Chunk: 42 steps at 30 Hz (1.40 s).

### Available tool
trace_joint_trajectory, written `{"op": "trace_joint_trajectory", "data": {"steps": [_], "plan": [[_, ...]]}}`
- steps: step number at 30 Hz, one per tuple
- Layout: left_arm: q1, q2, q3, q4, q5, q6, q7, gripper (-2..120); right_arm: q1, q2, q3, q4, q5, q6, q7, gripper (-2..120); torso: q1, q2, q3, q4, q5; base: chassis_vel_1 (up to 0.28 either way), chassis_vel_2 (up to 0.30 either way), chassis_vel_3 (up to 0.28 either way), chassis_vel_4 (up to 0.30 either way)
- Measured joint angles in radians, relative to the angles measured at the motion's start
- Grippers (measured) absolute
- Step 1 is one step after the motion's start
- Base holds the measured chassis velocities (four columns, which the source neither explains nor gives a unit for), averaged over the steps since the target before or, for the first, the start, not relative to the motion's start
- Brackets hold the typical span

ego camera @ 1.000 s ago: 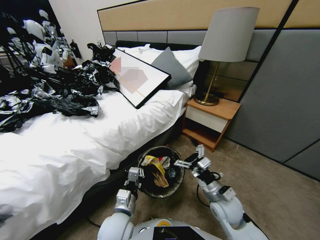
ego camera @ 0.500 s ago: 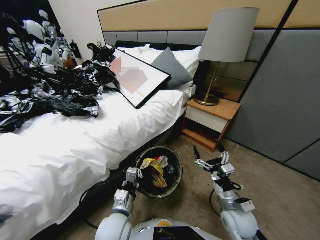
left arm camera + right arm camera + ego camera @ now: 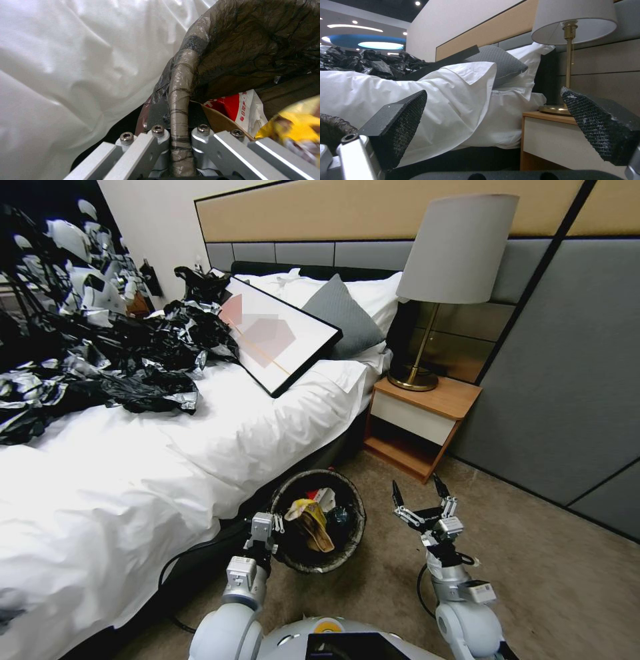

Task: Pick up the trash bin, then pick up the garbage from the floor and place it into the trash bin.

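Beside bed [image 3: 200, 447], left tool [image 3: 265, 528] clamps trash bin [image 3: 353, 543] rim; right tool [image 3: 420, 497] upright, fingers apart.

Brown carpet [image 3: 533, 573] lies under the right gripper [image 3: 420, 493], and grey padded wall panels [image 3: 567, 380] rise beyond it and to its right below a tan band [image 3: 373, 210]. Just ahead of its fingertips stands a wooden nightstand [image 3: 420, 423] carrying a brass lamp [image 3: 453, 267] with a pale shade. To the gripper's left runs a white-sheeted bed [image 3: 200, 447] with a grey pillow [image 3: 343, 313], a framed picture [image 3: 277, 337] and crumpled black plastic sheeting [image 3: 120, 353].
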<state>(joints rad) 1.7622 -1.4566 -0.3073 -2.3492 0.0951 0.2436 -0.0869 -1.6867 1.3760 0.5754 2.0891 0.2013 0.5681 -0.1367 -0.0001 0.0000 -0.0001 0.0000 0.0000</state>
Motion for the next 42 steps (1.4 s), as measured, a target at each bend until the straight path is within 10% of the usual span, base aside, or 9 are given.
{"op": "trace_joint_trajectory", "data": {"steps": [42], "plan": [[0.078, 0.016, 0.054, -0.026, 0.041, 0.028, -0.002, 0, 0.050, -0.019, -0.012, -0.015, 0.005, -0.043, -0.011, 100, 0.000, 0.000, 0.000, -0.0001, 0.0000, 0.111, 0.109, 0.110, 0.112]]}}
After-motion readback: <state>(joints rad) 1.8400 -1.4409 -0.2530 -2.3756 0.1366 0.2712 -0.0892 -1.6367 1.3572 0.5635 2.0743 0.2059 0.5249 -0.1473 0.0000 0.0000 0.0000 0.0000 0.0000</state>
